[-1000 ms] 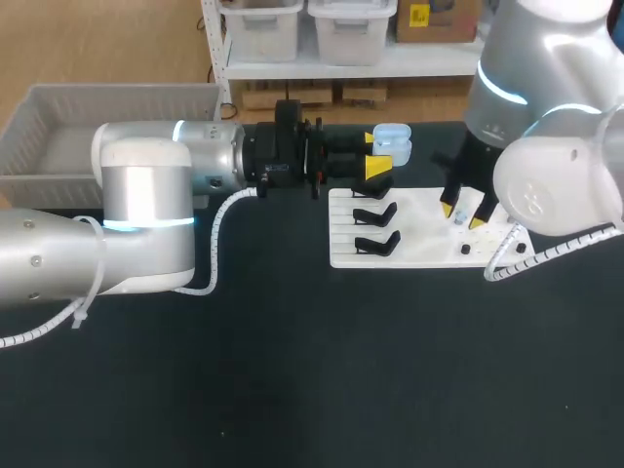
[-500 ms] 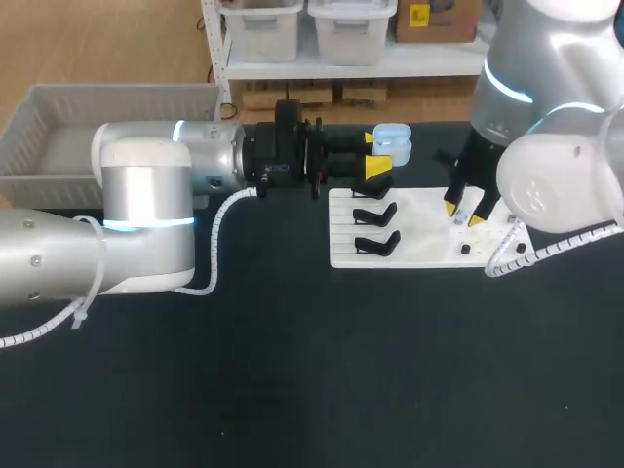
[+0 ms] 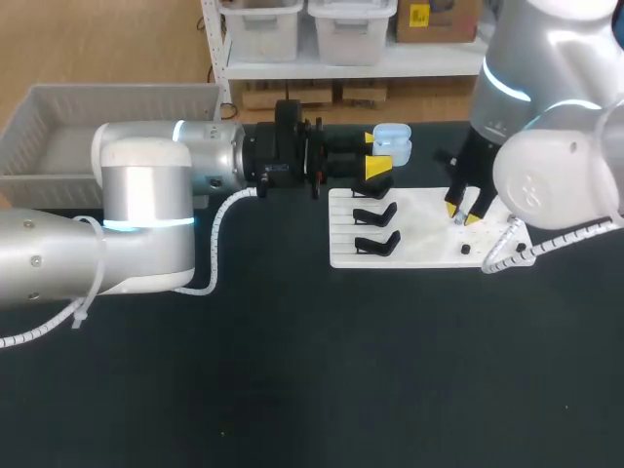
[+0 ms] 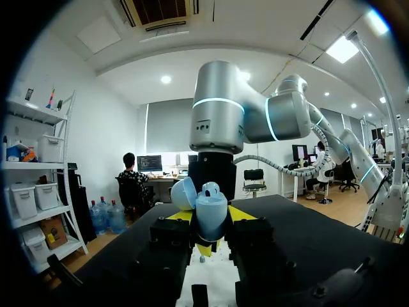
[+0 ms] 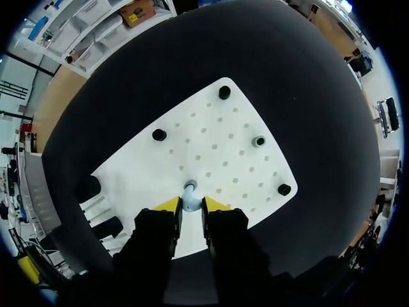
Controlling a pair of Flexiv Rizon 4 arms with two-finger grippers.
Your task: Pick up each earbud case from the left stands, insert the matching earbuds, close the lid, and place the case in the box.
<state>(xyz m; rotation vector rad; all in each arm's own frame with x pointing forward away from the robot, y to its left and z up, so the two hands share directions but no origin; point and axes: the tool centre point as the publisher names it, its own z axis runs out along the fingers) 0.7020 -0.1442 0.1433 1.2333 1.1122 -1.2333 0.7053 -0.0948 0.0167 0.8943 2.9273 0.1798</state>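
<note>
While our left arm reaches in level above the table (image 3: pixel 292 370), our left gripper (image 3: pixel 378 154) pinches the pale blue earbud case (image 3: pixel 392 143) between its two yellow tips, holding it in the air just past the far edge of the white board (image 3: pixel 429 229). In the left wrist view the earbud case (image 4: pixel 209 214) sits upright between the fingers of the left gripper (image 4: pixel 209 230), with its lid (image 4: pixel 183 192) swung open.

Our right gripper (image 3: pixel 462 213) hangs over the right part of the board, pointing down. From its own wrist view, the right gripper (image 5: pixel 190 204) has its fingers drawn close on a small pale blue earbud (image 5: pixel 190 198), one tip on each side, right at the white board (image 5: pixel 223 153). Small dark pegs (image 5: pixel 159 135) stand around it on the board.

Two black stands (image 3: pixel 375 214) on the board's left side carry nothing. The grey box (image 3: pixel 58 127) lies at the table's far left.
</note>
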